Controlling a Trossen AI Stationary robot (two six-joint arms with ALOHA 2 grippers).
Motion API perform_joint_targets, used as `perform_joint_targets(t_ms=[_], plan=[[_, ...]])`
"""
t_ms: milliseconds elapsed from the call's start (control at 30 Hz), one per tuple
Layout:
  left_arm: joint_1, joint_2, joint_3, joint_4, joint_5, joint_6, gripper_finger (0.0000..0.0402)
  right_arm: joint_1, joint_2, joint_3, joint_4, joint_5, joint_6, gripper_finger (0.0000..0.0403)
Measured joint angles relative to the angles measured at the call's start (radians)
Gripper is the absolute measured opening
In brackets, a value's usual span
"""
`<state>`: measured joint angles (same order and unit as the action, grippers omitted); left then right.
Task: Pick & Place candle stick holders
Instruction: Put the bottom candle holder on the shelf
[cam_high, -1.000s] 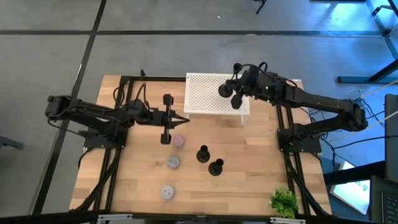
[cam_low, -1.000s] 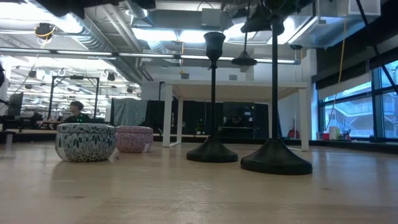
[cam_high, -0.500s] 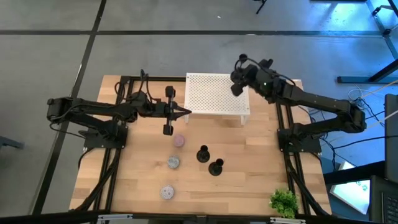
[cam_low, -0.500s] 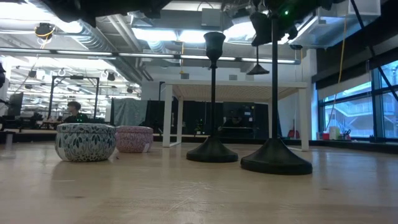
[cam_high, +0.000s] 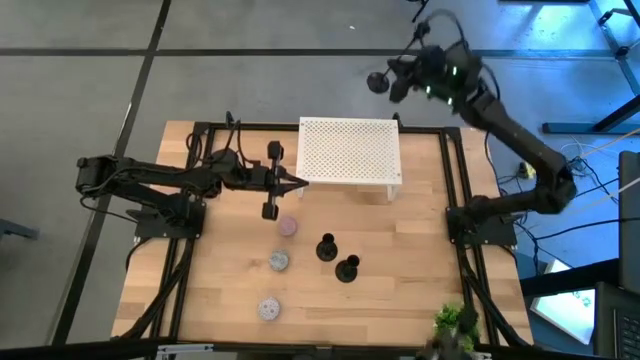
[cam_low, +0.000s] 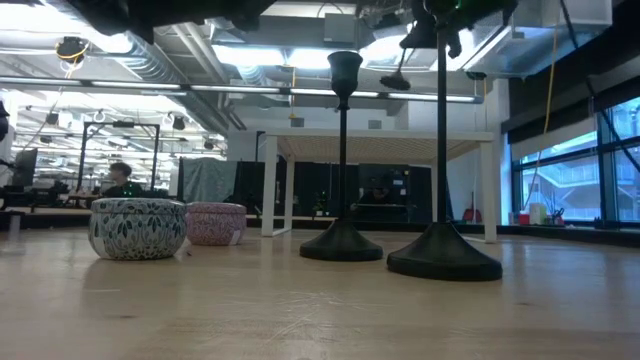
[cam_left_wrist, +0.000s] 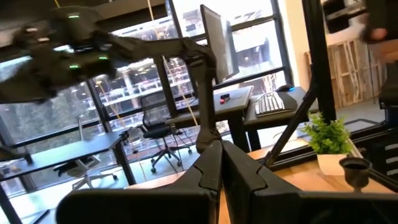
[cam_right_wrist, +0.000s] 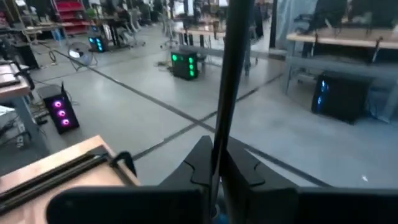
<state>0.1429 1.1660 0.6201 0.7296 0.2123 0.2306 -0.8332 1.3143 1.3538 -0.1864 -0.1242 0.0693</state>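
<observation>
**Right arm holds a candle stick holder beyond the counter's far edge**

High view: the right end effector (cam_high: 418, 72), pinching a black candle stick holder (cam_high: 378, 81), reaches past the wooden counter (cam_high: 410, 260) over grey floor. The left end effector (cam_high: 296, 183), pressed together, lies level beside the white perforated stand (cam_high: 348, 150). Two more holders (cam_high: 326, 248) (cam_high: 347, 268) stand close together mid-counter, near three round tins (cam_high: 278, 261).

Low view: the two standing holders show round bases and thin stems; patterned tins sit left.

Right wrist view: a thin dark stem (cam_right_wrist: 231, 74) rises between the fingers.
</observation>
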Motion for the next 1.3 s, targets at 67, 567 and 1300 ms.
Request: perform_joint_targets(t_ms=[67,567,1300], plan=[[-0.007,0.0,0.0,0.0,0.0,0.0,0.0004,-0.049,0.073,0.086,-0.087,-0.083,0.013,0.0014],[-0.067,0.0,0.0,-0.042,0.0,0.022,0.0004,0.014,0.119,0.014,-0.238,-0.429,-0.304,0.0014],[-0.069,0.0,0.0,-0.042,-0.005,0.035,0.0004,-0.009,-0.217,-0.557,0.347,-0.227,-0.046,0.0014]])
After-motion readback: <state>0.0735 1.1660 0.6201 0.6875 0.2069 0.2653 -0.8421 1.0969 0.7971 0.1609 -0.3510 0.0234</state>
